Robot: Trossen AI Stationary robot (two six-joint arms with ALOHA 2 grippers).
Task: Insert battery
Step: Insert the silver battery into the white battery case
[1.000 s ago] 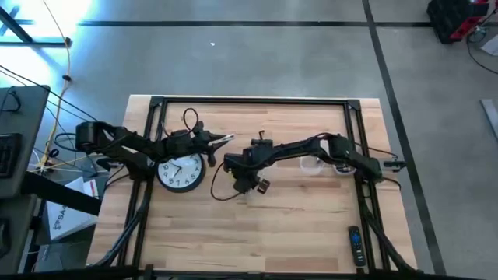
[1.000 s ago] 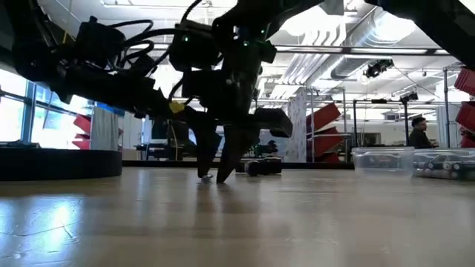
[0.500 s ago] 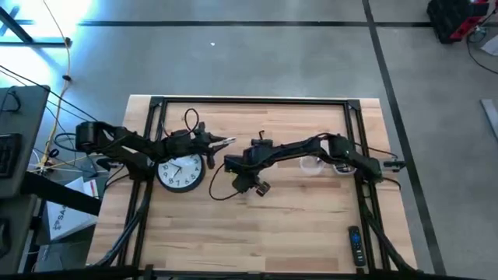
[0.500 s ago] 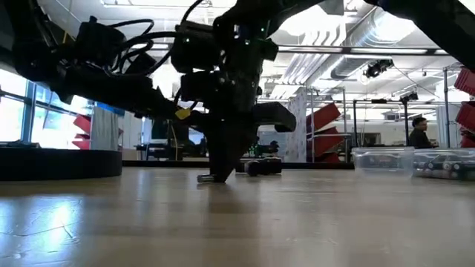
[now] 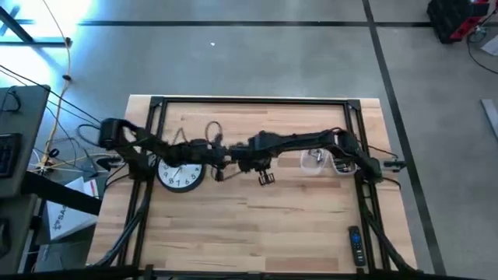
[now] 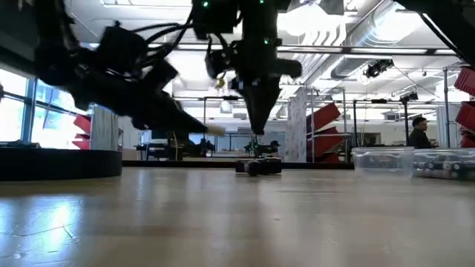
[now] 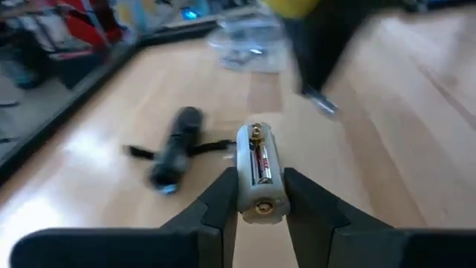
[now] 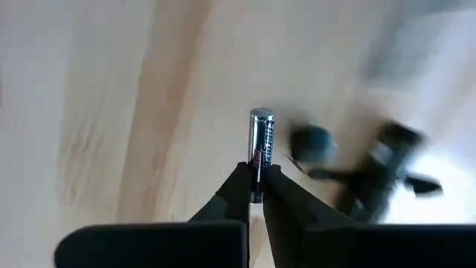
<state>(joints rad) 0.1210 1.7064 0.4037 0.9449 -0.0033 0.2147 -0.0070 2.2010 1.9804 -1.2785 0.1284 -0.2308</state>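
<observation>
While right hand [image 8: 255, 195] grips battery [image 8: 259, 149], midtable.

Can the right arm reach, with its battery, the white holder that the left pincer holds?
Probably yes. The right pincer grips a battery and hangs close to the left pincer, which holds the white holder with its open slot exposed; nothing visible stands between them.

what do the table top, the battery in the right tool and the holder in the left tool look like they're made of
Table top: pale wood planks, by the visible grain and seams, with a soft sheen.
Battery, pinched in the right tool: probably metal, given its shiny silver end cap, under a dark printed wrap.
Holder, gripped in the left tool: looks like smooth cream plastic, with brass-coloured contacts.
</observation>
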